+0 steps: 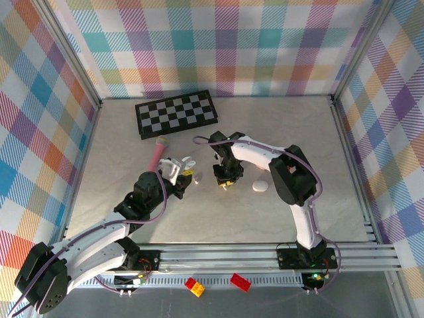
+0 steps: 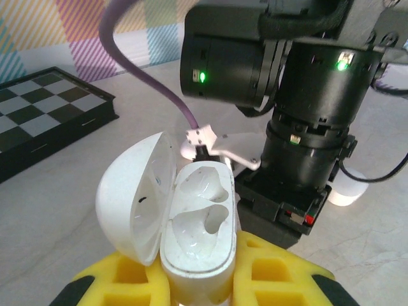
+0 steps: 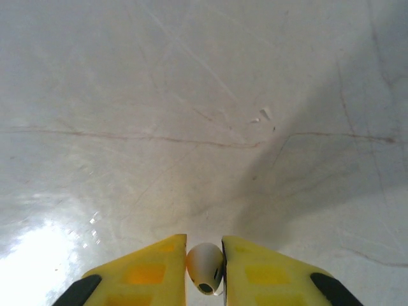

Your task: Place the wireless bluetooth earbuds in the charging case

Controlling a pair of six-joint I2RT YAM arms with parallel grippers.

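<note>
My right pincer [image 3: 204, 243] is pinching an earbud [image 3: 205, 266] down close to the desk [image 3: 191, 115]. I can't make out which way the stem runs. My left pincer [image 2: 201, 264] clamps the case [image 2: 197, 236], with the lid [image 2: 137, 194] open and both wells empty, facing up. The case sits near, on the right pincer's left. My read: carry the earbud leftward, then line it up over a well.

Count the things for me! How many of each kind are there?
Charging cases: 1, the open white case.
Discs: 1, the round white disc.
Earbuds: 1 for sure, the earbud in the right gripper.
Boards: 1, the checkerboard.
Sticks: 1, the pink stick.
Bricks: 2, the yellow brick and the red brick.
Total: 7.
</note>
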